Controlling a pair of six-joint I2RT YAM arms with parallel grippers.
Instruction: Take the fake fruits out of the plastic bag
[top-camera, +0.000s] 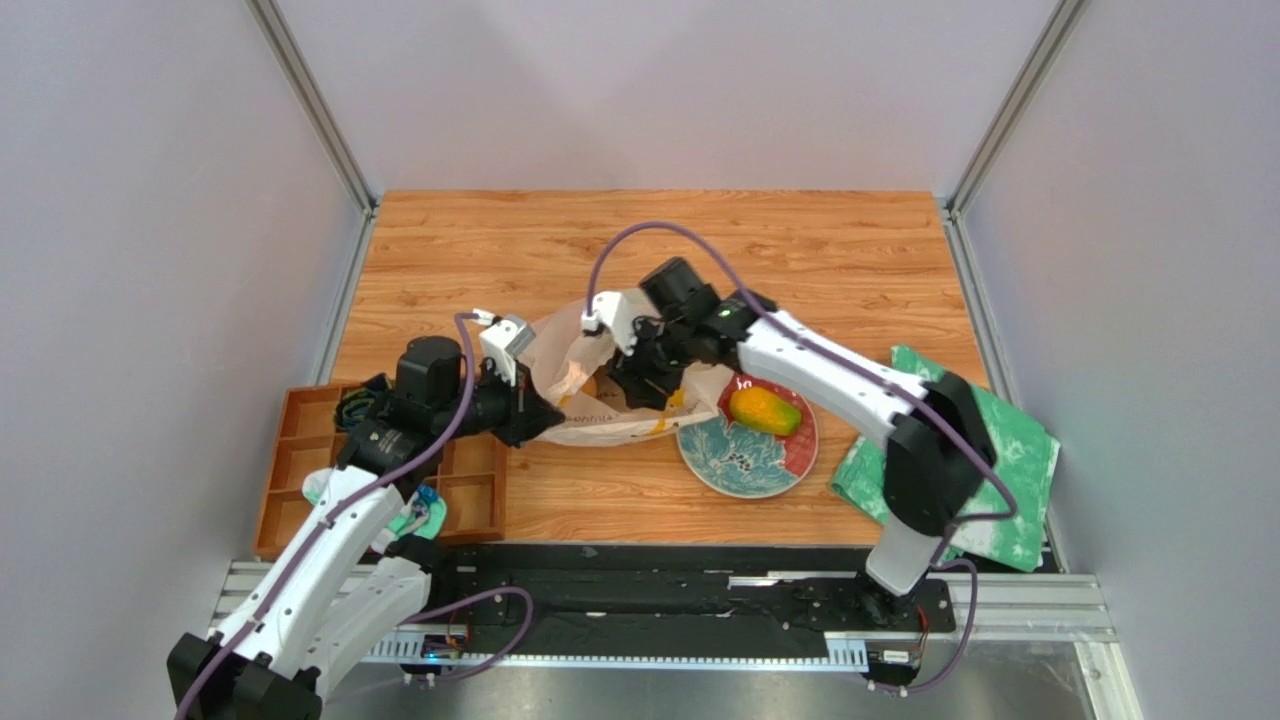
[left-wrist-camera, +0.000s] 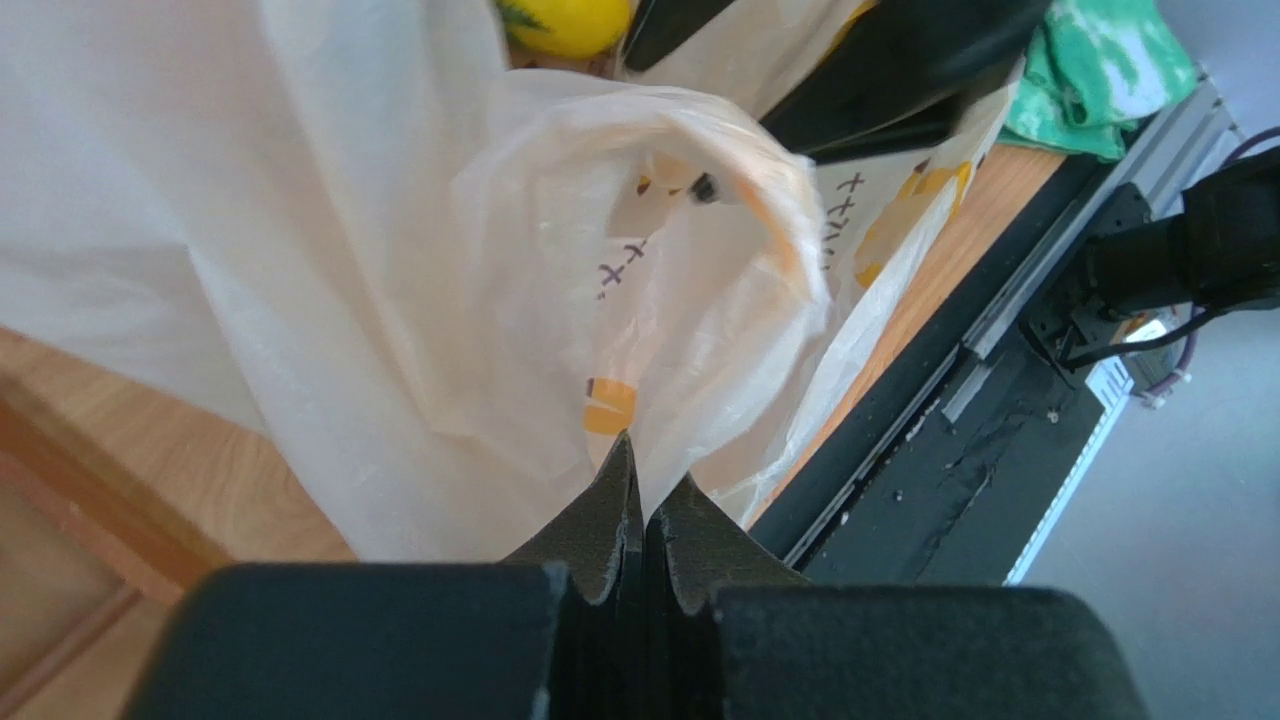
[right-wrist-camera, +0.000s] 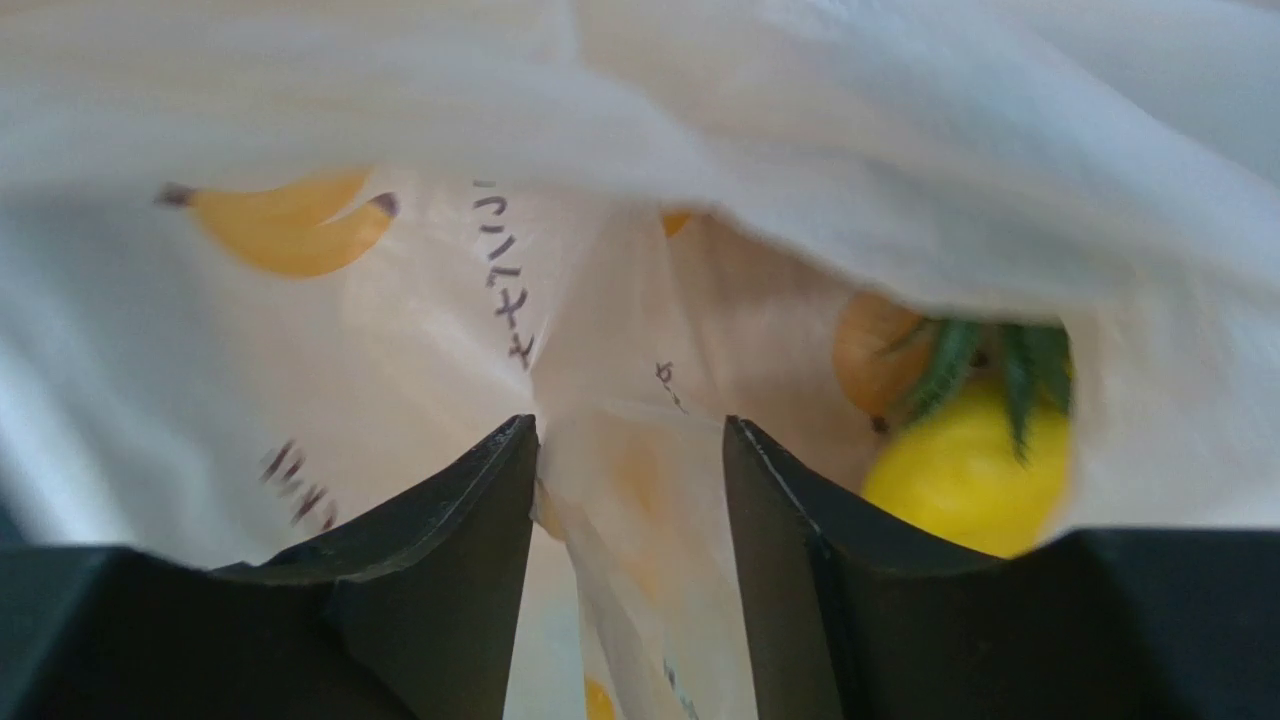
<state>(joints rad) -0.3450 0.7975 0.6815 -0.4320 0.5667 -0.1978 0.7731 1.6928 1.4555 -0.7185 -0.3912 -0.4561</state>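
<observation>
Right now the plastic bag (top-camera: 594, 405) lies slumped on the wooden table (top-camera: 601, 240) between my 2 arms. Inside it, my right wrist camera shows a yellow fruit (right-wrist-camera: 962, 477) with green leaves on top, sitting low on the right and half hidden by the thin film. My left wrist camera catches a yellow fruit (left-wrist-camera: 564, 18) at its top edge, past the bag's folds; I cannot tell whether it is the same one. 1 mango (top-camera: 765, 410) is already out, lying on the plate (top-camera: 721, 458) just right of the bag.

My left gripper (left-wrist-camera: 643, 488) is pressed together, pinching the bag's film at its left end, and a loop of plastic rises above the tips. My right gripper (right-wrist-camera: 628, 435) reaches into the bag with its jaws spread part-way. A fold of printed film hangs in the gap between the 2 fingers, and I cannot tell whether it touches them.

Further right, a green cloth (top-camera: 1022, 450) lies at the table's edge, partly under my right arm. On the left, a brown tray (top-camera: 289, 450) with compartments sits near the bag, with my left arm crossing over it.
</observation>
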